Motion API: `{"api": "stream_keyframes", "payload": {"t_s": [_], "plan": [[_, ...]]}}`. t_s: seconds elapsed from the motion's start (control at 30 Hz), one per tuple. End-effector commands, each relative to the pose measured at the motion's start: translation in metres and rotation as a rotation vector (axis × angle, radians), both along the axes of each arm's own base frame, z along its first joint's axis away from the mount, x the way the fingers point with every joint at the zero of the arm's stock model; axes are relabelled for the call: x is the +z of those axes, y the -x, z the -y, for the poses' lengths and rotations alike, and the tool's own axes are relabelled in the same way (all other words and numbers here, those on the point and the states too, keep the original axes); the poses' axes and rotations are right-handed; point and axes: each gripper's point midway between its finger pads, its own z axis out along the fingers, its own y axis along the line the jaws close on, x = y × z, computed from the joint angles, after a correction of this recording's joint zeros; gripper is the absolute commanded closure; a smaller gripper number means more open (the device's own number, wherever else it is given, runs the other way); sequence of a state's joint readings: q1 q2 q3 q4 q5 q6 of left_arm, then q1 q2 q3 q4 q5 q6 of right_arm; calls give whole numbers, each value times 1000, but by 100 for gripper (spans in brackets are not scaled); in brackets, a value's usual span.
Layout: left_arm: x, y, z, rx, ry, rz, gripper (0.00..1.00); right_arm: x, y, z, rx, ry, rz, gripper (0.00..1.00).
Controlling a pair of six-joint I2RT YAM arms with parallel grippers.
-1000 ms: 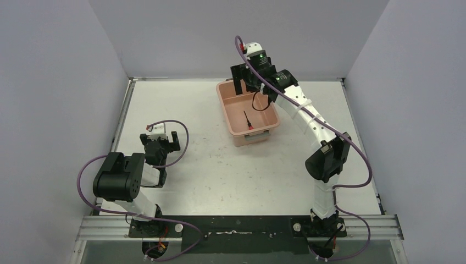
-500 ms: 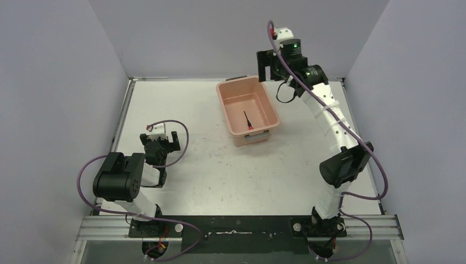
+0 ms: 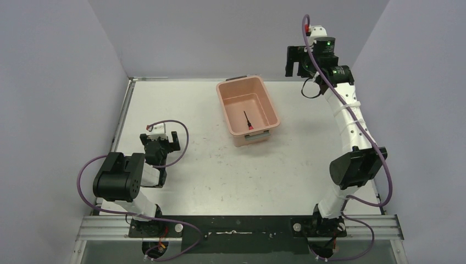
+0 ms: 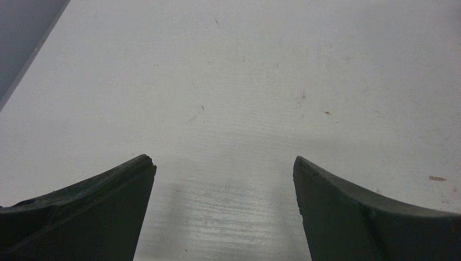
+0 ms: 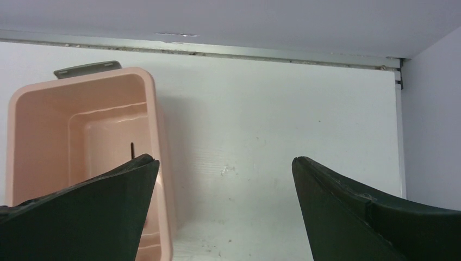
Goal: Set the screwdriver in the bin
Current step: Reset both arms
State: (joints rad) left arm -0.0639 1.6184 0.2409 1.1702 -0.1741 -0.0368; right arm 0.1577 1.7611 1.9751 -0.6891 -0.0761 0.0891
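The salmon-pink bin [image 3: 233, 88] stands at the back middle of the table. The tiny screwdriver [image 3: 247, 120], red handle and thin black shaft, lies flat on its floor. My right gripper [image 3: 297, 69] hangs open and empty, high up and to the right of the bin, near the back wall. In the right wrist view the bin [image 5: 157, 136] shows at the left, with the screwdriver's black tip [image 5: 132, 149] peeking above my left finger. My left gripper [image 3: 161, 141] is open over bare table at the left, and its fingertips [image 4: 138, 168] stand wide apart.
Grey-violet walls close the table on the left, back and right. A metal rail [image 3: 181, 80] runs along the back edge. The black base plate [image 3: 236, 228] and frame lie at the near edge. Purple cables loop round both arms.
My right arm has swung up and to the right, from over the bin to the back right corner, staying open. The screwdriver lies still in the bin. The left arm has not moved.
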Motion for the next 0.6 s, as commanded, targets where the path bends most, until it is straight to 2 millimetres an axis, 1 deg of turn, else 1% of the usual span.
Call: {"api": "stream_keyframes", "payload": {"t_s": [0.0, 0.07, 0.23, 0.27, 0.57], "plan": [[16, -8, 1, -8, -1, 57, 3, 36, 8, 29, -25, -28, 103, 0], [16, -8, 1, -8, -2, 58, 3, 35, 9, 39, -40, -30, 107, 0], [16, -8, 1, -8, -1, 58, 3, 32, 14, 56, -77, -21, 113, 0], [16, -8, 1, -8, -1, 58, 3, 34, 14, 59, -84, -22, 126, 0], [17, -8, 1, -7, -1, 59, 3, 32, 20, 68, -108, -3, 149, 0]]}}
